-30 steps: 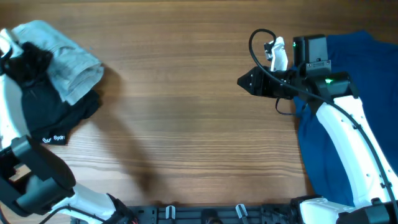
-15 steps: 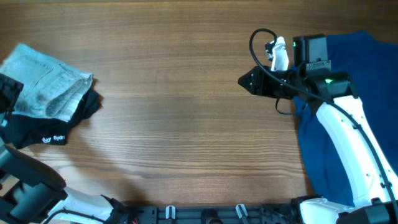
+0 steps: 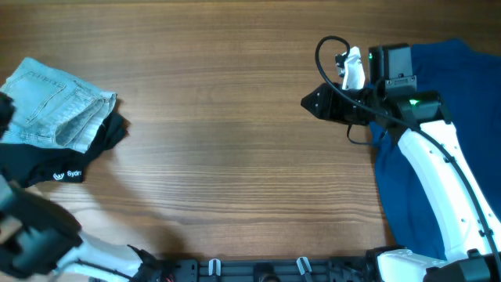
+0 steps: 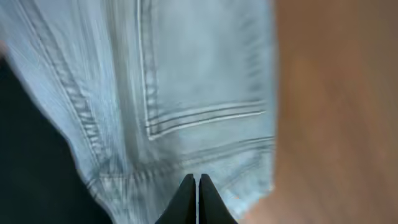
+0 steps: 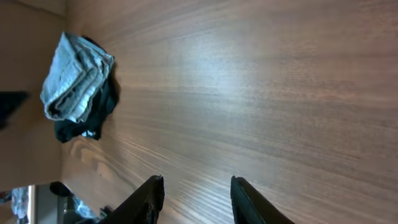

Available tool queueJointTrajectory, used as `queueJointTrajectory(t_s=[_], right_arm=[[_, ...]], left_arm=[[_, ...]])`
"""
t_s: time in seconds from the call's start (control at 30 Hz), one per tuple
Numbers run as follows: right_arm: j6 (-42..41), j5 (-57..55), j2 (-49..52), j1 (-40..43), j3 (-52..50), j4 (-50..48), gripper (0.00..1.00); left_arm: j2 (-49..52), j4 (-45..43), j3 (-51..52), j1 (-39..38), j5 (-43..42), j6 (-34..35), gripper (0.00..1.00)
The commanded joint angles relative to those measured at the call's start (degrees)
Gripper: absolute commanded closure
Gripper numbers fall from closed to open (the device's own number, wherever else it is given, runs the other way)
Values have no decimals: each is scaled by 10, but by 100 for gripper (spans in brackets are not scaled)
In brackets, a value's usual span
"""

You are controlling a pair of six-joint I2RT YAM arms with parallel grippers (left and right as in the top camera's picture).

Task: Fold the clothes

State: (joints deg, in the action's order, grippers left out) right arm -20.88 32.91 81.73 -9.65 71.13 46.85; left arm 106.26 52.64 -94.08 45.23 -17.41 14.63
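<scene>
The pale denim jeans (image 3: 55, 110) lie folded at the table's left edge, on top of the black garment with white lettering (image 3: 59, 164). The left wrist view is blurred and filled by the jeans (image 4: 199, 81), with the black garment (image 4: 25, 162) at its left. My left gripper (image 4: 198, 186) is shut and empty well above the jeans; in the overhead view it is only a dark shape at the left edge (image 3: 4, 110). My right gripper (image 3: 313, 102) is open and empty above bare wood (image 5: 196, 186). The dark-blue garment (image 3: 462, 70) lies spread at the right, under the right arm.
The wooden table (image 3: 235, 141) runs between the two piles. The right wrist view shows the jeans pile (image 5: 74, 81) far off at the upper left. A black cable (image 3: 329, 47) loops above the right gripper. The left arm's base (image 3: 31, 235) is blurred at the bottom left.
My left gripper has let go of the jeans and pulled back to the left edge. The jeans now lie flat and folded on the black garment. The right arm has not moved.
</scene>
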Motion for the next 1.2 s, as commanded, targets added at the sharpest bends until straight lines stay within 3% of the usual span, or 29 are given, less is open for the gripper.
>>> queueJointTrajectory(t_s=[0.0,0.17,0.2,0.37,0.43,0.47,0.53,0.6,0.73,0.87,1.17], right_arm=[[45,-10,-6,0,3,26,60],[64,-17,-14,0,7,29,58],[75,-31,-24,0,16,28,54],[119,-134,-99,0,81,22,53],[118,-158,-151,0,96,9,48],[115,-157,-180,0,97,3,45],[108,-158,-232,0,97,4,29],[108,-157,-270,0,97,8,1],[102,-158,-307,0,96,10,0],[102,-158,-299,0,95,16,0],[120,-151,-251,0,95,127,0]], left_arm=[[84,25,4,-1,10,-9,94],[67,42,3,-27,-23,-87,81],[36,43,3,-43,-23,-106,73],[-141,59,3,-154,-23,-192,52],[-228,70,3,-243,-11,-235,33],[-268,73,3,-290,27,-234,17],[-337,93,3,-383,101,-232,0],[-383,123,3,-444,113,-232,0],[-426,193,3,-474,113,-232,0],[-422,196,3,-474,113,-232,0],[-417,196,3,-474,113,-232,0]])
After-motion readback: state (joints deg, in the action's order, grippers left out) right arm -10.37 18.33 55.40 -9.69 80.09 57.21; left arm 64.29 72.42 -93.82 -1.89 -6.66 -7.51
